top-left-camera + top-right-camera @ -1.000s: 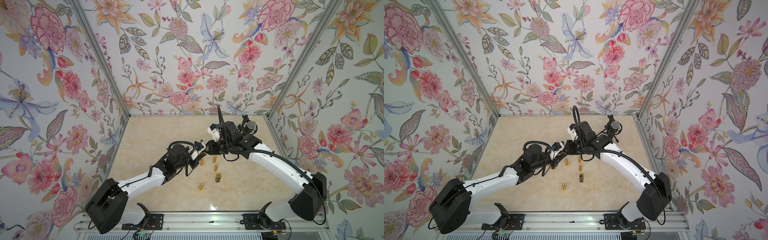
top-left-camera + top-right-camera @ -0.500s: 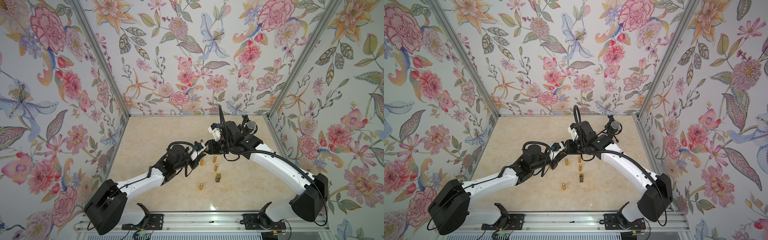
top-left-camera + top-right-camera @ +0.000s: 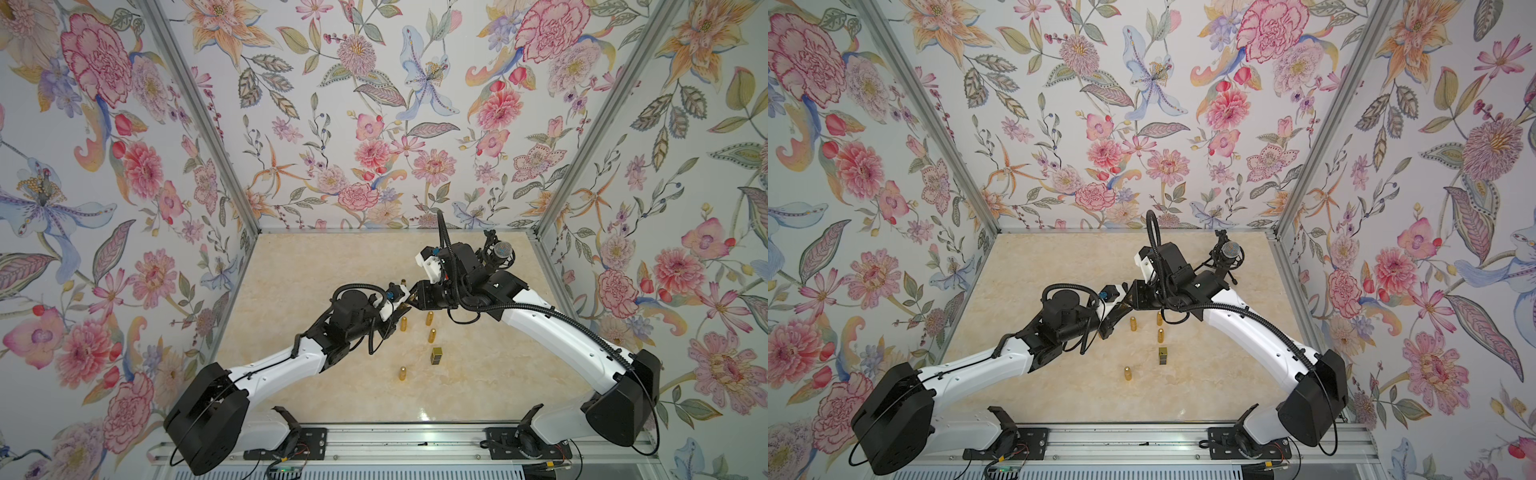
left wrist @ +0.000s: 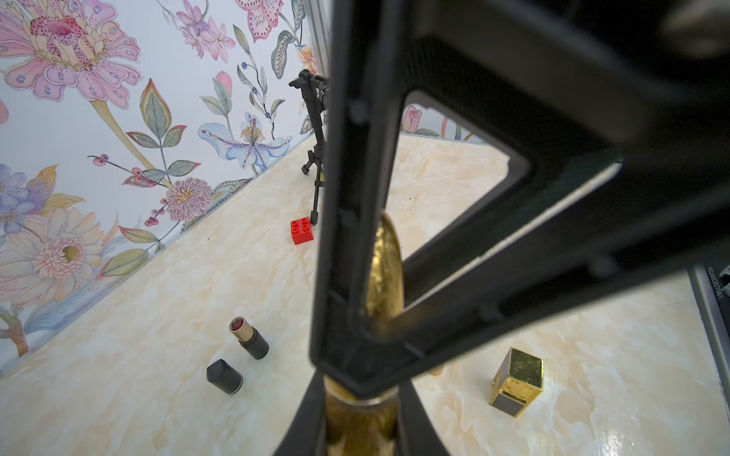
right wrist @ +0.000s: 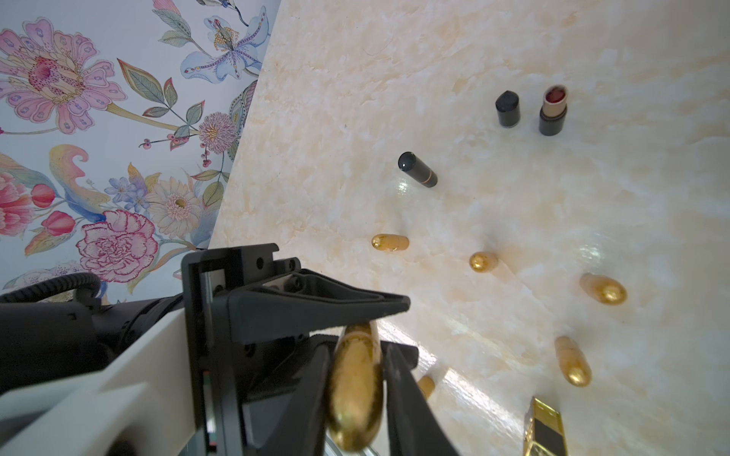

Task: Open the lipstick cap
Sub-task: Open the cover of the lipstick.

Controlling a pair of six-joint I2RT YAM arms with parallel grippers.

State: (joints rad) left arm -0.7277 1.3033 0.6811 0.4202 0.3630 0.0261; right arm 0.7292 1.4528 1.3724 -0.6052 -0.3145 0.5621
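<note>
A gold bullet-shaped lipstick [image 4: 361, 424] is held in the air between both grippers, above the marble table [image 3: 332, 266]. My left gripper [image 4: 361, 395] is shut on its lower barrel. My right gripper [image 5: 357, 355] is shut on the rounded gold lipstick cap [image 5: 355, 389], which also shows through the right finger's frame as the cap [image 4: 385, 272]. No gap shows between cap and barrel. In both top views the left gripper [image 3: 404, 303] [image 3: 1118, 311] and the right gripper [image 3: 415, 296] [image 3: 1131, 302] meet tip to tip, hiding most of the lipstick.
Several gold lipsticks [image 3: 429, 318] stand on the table below the grippers, beside a square gold case [image 3: 436, 356]. An open black lipstick [image 5: 553, 110], its black cap [image 5: 507, 108] and a standing black lipstick [image 5: 418, 169] are farther off. A red brick [image 4: 302, 231] sits by a microphone tripod [image 3: 500, 251].
Both arms stay almost where they were, tips meeting above the table. The right gripper's jaws loosened briefly and closed again on the cap.
</note>
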